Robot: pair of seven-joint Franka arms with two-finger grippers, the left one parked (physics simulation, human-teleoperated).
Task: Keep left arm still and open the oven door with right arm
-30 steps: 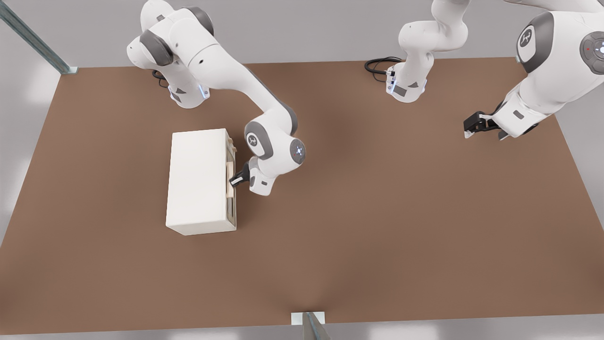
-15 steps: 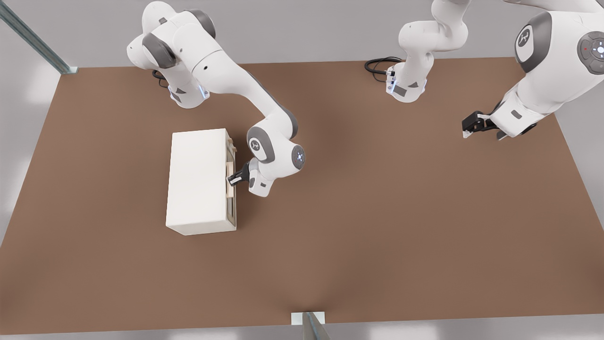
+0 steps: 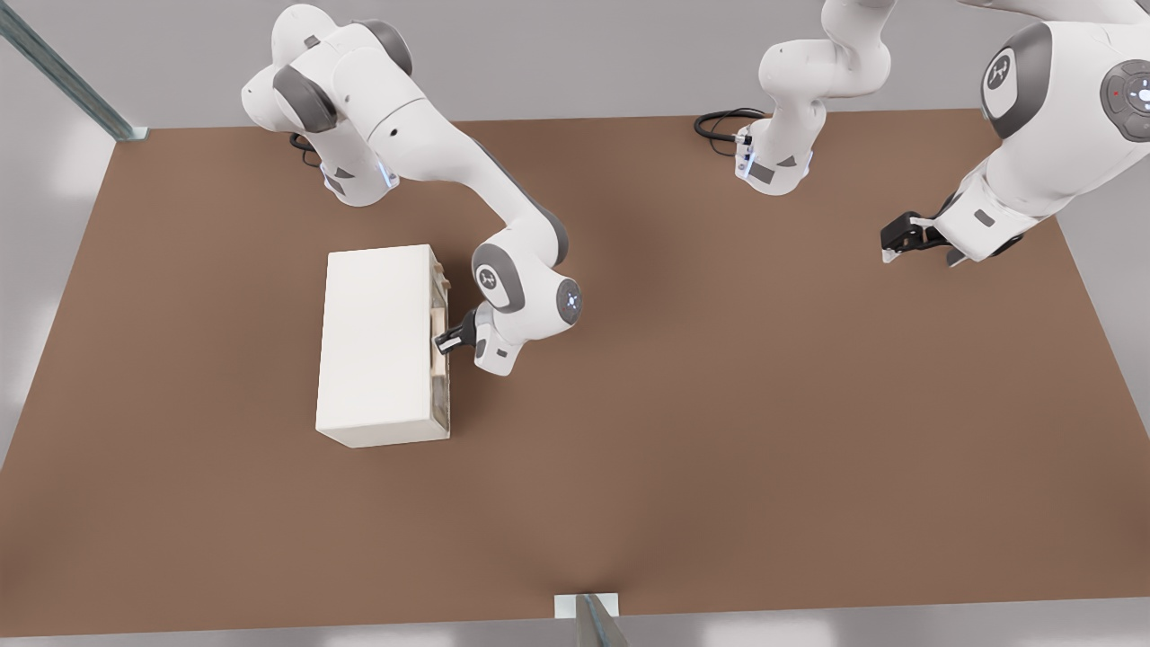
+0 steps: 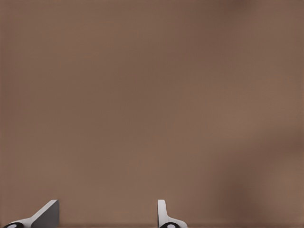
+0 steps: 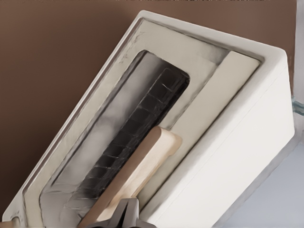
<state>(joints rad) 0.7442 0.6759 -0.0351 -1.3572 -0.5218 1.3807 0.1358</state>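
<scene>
The cream-white oven [image 3: 377, 346] lies on the brown table at the front view's left, with its front facing the front view's right. The oven door [image 3: 441, 395] lies flat against the box; the right wrist view shows its dark window [image 5: 128, 128] and pale beige bar handle [image 5: 142, 164]. My right arm [image 3: 449, 171] reaches down from the back left. Its black gripper [image 3: 444, 341] sits at the middle of the door front. In the wrist view the gripper [image 5: 126, 216] is shut on the handle near its end.
The brown table [image 3: 719, 404] stretches wide to the front view's right of the oven. The parked arm [image 3: 1033, 153] hangs over the far right edge. A black cable [image 3: 719, 121] lies by the back base, and a metal post [image 3: 593, 620] stands at the front edge.
My right arm's elbow and wrist have shifted slightly toward the front, and the gripper moved a little along the handle. The door's position looks the same.
</scene>
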